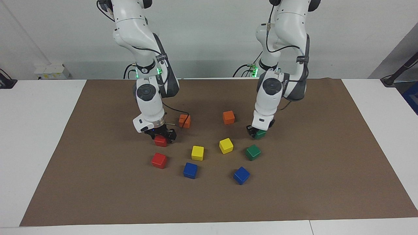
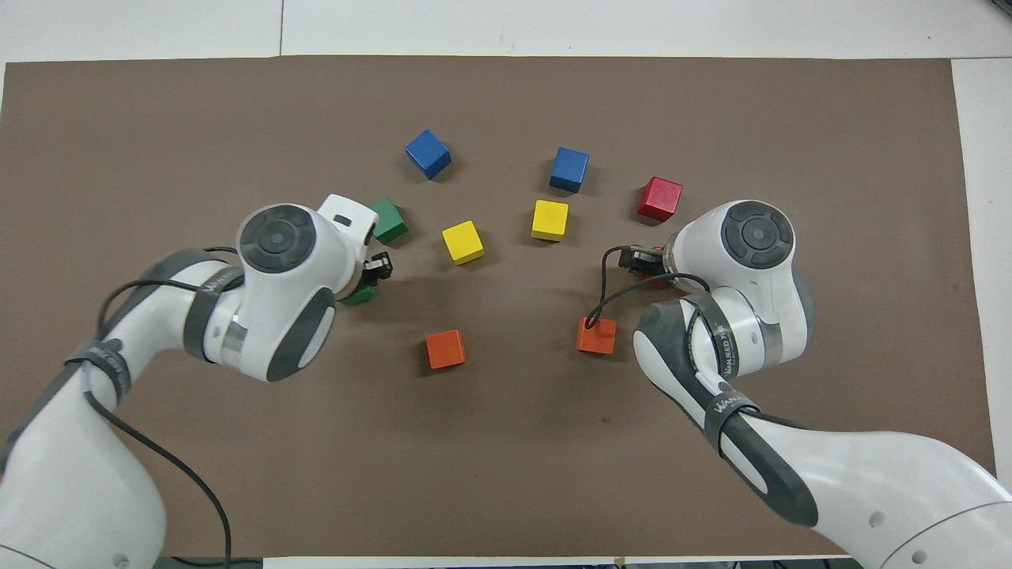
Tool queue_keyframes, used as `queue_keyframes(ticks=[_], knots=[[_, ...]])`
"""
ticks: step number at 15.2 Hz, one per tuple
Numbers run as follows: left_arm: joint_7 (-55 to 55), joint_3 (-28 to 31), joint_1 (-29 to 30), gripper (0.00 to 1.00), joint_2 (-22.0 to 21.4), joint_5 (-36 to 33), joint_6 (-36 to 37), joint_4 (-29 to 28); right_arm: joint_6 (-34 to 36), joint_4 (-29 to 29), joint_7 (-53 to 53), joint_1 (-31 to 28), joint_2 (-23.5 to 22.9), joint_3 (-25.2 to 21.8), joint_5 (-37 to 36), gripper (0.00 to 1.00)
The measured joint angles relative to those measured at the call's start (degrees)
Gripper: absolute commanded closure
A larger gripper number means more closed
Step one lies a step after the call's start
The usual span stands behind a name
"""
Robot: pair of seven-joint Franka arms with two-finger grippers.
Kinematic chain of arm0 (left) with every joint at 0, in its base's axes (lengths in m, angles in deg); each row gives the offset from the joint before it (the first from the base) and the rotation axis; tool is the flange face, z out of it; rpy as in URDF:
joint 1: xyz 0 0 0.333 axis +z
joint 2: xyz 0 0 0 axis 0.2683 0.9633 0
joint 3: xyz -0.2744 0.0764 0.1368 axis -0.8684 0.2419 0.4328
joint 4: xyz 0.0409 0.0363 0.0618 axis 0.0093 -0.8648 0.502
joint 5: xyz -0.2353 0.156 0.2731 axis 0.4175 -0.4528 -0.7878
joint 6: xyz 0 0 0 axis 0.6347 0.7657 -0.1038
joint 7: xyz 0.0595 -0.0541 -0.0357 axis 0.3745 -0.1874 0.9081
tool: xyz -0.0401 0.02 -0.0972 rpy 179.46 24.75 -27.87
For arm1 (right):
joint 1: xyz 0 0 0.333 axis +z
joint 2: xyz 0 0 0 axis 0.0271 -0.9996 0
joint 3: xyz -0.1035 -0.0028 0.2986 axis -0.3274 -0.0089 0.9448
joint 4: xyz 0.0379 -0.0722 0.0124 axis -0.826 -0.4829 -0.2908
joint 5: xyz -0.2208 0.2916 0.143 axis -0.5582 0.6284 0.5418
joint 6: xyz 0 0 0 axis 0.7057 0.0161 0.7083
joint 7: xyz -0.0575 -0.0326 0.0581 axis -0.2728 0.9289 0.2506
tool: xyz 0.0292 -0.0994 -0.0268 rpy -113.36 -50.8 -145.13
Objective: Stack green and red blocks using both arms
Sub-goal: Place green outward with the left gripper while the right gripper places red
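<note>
A brown mat (image 1: 294, 182) covers a white table (image 1: 36, 137), with a pale wall beyond the robots.

Nearest the robots lie two orange cubes (image 1: 184, 121) (image 1: 228, 117). Just farther out, the right gripper (image 1: 162, 136) is down over one red block (image 1: 160, 141), its fingers still open around the block; from overhead the arm hides nearly all of this block. The left gripper (image 1: 256, 132) pinches a green block (image 1: 260, 133), of which only an edge shows below the wrist (image 2: 360, 296).

Farther still lie two yellow cubes (image 1: 197, 153) (image 1: 226, 145) between the arms. The second green block (image 1: 253, 152) lies free toward the left arm's end, and the second red block (image 1: 159, 160) toward the right arm's end. Two blue cubes (image 1: 190, 170) (image 1: 241, 175) lie farthest out.

Whether the held block touches the mat cannot be told.
</note>
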Motion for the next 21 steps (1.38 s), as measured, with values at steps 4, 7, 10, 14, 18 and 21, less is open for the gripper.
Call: queue_keyframes(ticks=[4,7,10,14,18,21], knots=[[-22.8,0.3,12.1,1.0,-0.7,0.4,1.1,2.3,0.0,0.1,0.0,0.0,0.1,-0.1,0.0,1.0],[-32.8,0.3,16.7,1.0,0.7,1.8,-1.1,2.3,0.0,0.1,0.0,0.0,0.1,-0.1,0.0,1.0],[-37.1,0.3,17.8,1.0,3.6,1.8,-3.8,3.0,1.8,0.6,1.7,-0.5,0.5,-0.5,-0.2,1.0],[-38.8,0.2,18.2,0.8,4.8,1.8,-4.8,3.3,10.3,3.0,17.5,-8.5,5.0,-0.8,-0.2,1.0],[-38.9,-0.1,18.2,0.05,5.0,1.8,-5.9,2.4,11.0,2.7,33.4,-19.1,6.8,-1.1,-0.3,1.0],[-38.9,0.0,18.4,0.0,5.1,1.9,-7.6,1.3,6.2,0.8,36.4,-22.3,4.9,-1.1,-1.4,1.0]])
